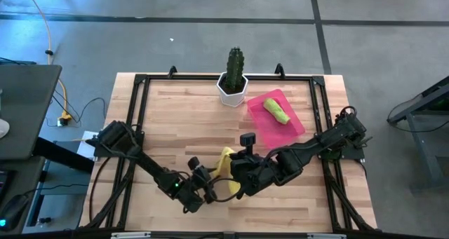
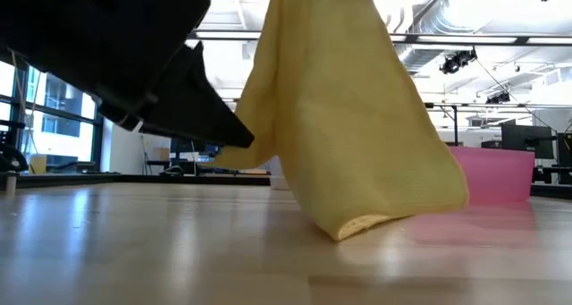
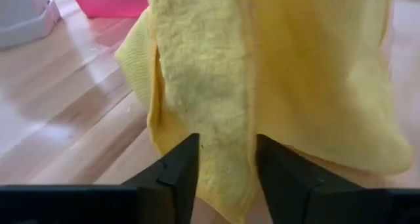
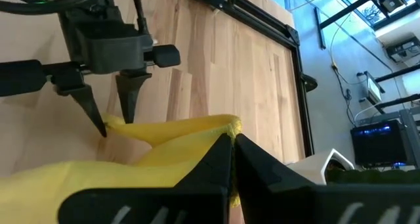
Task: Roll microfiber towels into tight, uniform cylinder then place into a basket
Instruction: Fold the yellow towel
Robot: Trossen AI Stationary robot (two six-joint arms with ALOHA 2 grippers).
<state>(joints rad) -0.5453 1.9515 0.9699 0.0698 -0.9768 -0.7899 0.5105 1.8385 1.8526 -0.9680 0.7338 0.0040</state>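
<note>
The yellow towel (image 2: 349, 117) hangs bunched from my right gripper (image 4: 231, 140), which is shut on it above the table's near middle (image 1: 237, 172). The towel's lower end (image 2: 357, 224) rests on the wood. My left gripper (image 3: 226, 142) stands open low beside it (image 1: 209, 190), one finger on each side of the towel's hanging hemmed edge (image 3: 226, 119). The green towel (image 1: 277, 111) lies rolled in the pink basket (image 1: 295, 123) at the far right. My right gripper pinches a gathered upper edge (image 4: 226, 127) of the yellow towel between its two fingers, coming from above at a slant. The cloth hangs slack below them in several layers, with its bottom fold on the table. My left gripper's fingers (image 3: 180, 165) straddle the hem; I cannot tell whether they touch it.
A white pot with a cactus (image 1: 233, 85) stands at the far edge, left of the basket (image 3: 108, 0). Black frame rails (image 1: 140, 113) run along the table's sides. Bare wood lies to the near left (image 2: 134, 242).
</note>
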